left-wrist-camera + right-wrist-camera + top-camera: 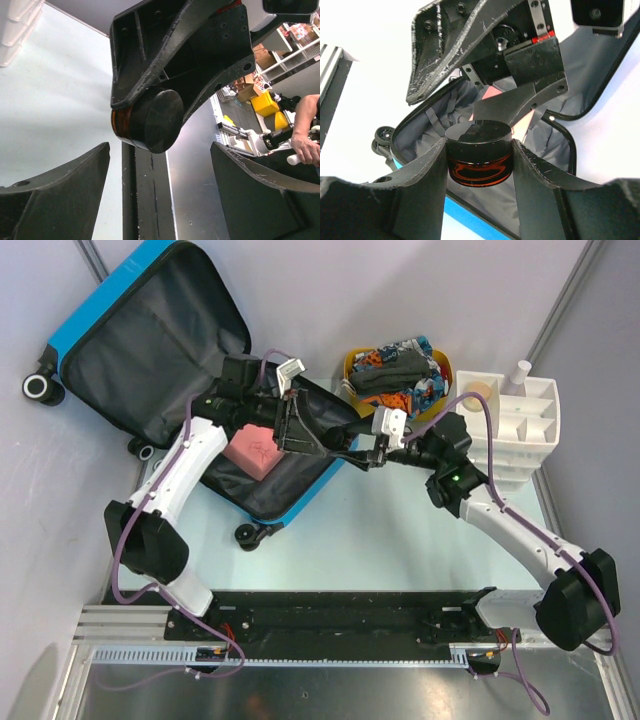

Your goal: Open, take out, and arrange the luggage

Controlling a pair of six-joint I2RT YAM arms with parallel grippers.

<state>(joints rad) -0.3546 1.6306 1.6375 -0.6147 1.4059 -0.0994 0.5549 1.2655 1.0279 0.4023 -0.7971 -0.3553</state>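
Note:
The luggage, a bright-blue hard-shell suitcase, lies open at the back left with its dark grey lining showing; the lining also shows in the right wrist view. My right gripper is shut on a small amber jar with a black lid and holds it over the suitcase's near half. In the top view the right gripper meets my left gripper above that half. My left gripper is open and empty, and the jar hangs just in front of it.
A pink pouch lies in the suitcase's near half under the left arm. A yellow tub full of clothes stands at the back middle. A white compartment organiser stands at the back right. A black rail runs along the near edge.

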